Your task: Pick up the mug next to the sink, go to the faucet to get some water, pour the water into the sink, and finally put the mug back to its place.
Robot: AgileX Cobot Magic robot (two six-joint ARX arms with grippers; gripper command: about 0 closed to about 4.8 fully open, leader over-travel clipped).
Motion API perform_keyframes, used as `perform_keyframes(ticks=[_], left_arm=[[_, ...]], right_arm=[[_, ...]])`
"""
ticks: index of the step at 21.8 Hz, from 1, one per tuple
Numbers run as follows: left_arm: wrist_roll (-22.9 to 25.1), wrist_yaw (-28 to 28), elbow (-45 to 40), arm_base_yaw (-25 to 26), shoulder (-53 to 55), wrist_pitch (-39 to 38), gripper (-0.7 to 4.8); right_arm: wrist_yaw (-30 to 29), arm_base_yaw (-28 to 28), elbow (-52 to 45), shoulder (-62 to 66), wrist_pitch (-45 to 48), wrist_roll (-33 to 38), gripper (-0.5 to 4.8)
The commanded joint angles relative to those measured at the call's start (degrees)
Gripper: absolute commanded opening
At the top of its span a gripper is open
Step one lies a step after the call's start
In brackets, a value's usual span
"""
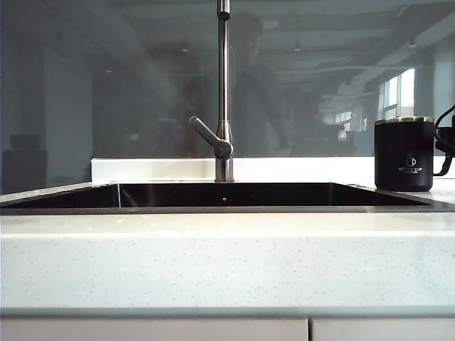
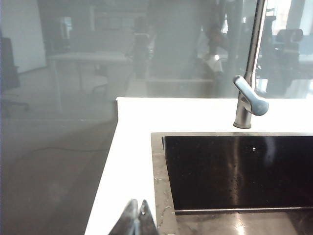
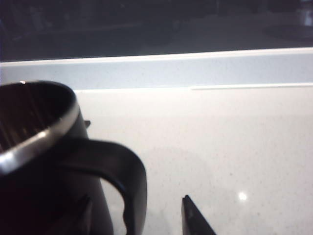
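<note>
The black mug (image 1: 404, 153) with its steel rim stands upright on the white counter, right of the sink (image 1: 224, 193). The steel faucet (image 1: 224, 92) rises behind the sink's middle. In the right wrist view the mug (image 3: 39, 147) is close up. My right gripper (image 3: 137, 198) is open, with the mug's loop handle (image 3: 132, 171) between its fingers and a gap left to the outer finger (image 3: 195, 218). Black parts of the right arm (image 1: 448, 138) show behind the mug. My left gripper (image 2: 138, 220) is shut and empty over the counter by the sink's (image 2: 234, 166) corner, far from the faucet (image 2: 249, 93).
The white speckled countertop (image 1: 213, 256) runs in front of the sink, with cabinet fronts below. A low white ledge (image 1: 156, 169) and a glass wall stand behind the faucet. Bare counter (image 3: 234, 147) lies beyond the mug in the right wrist view.
</note>
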Motion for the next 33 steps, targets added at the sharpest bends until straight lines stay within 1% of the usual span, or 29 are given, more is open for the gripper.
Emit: perform_keyframes(ticks=[1, 3, 7, 8, 19, 20, 21, 23, 24, 26, 31, 33], left_arm=[[0.02, 0.22, 0.2, 0.11, 0.02, 0.66, -0.06], [0.02, 0.22, 0.2, 0.09, 0.02, 0.59, -0.06], [0.02, 0.2, 0.2, 0.09, 0.04, 0.48, -0.06], [0.02, 0.2, 0.2, 0.09, 0.04, 0.39, -0.05], [0.02, 0.22, 0.2, 0.09, 0.02, -0.22, -0.05], [0.02, 0.22, 0.2, 0.09, 0.04, -0.2, -0.05], [0.02, 0.24, 0.2, 0.09, 0.02, -0.22, -0.05], [0.04, 0.22, 0.2, 0.09, 0.02, -0.31, -0.05], [0.02, 0.22, 0.2, 0.09, 0.02, -0.31, -0.05], [0.04, 0.2, 0.2, 0.09, 0.02, -0.35, -0.05], [0.04, 0.2, 0.2, 0.09, 0.02, 0.11, -0.05], [0.04, 0.22, 0.2, 0.09, 0.02, 2.08, -0.06]], right_arm=[[1.51, 0.09, 1.64, 1.31, 1.95, 0.02, 2.28], [1.55, 0.09, 2.47, 2.21, 1.97, 0.02, 2.2], [1.53, 0.09, 2.69, 2.34, 1.9, 0.02, 1.44], [1.53, 0.09, 2.69, 2.34, 1.9, 0.02, 1.35], [1.75, 1.84, 2.71, 3.02, 3.63, 0.46, 1.33], [2.86, 1.86, 2.71, 3.02, 3.63, 0.46, 0.98], [3.15, 1.86, 2.71, 3.02, 3.67, 0.46, 0.86], [3.21, 1.86, 2.71, 3.02, 3.93, 0.46, 0.84], [3.19, 1.88, 2.71, 3.02, 4.09, 0.48, 0.69], [3.19, 1.9, 2.71, 3.02, 4.76, 0.5, 0.14], [3.04, 2.16, 2.71, 2.99, 6.27, 0.52, -0.02], [3.02, 2.16, 2.71, 2.97, 6.88, 2.29, -0.02]])
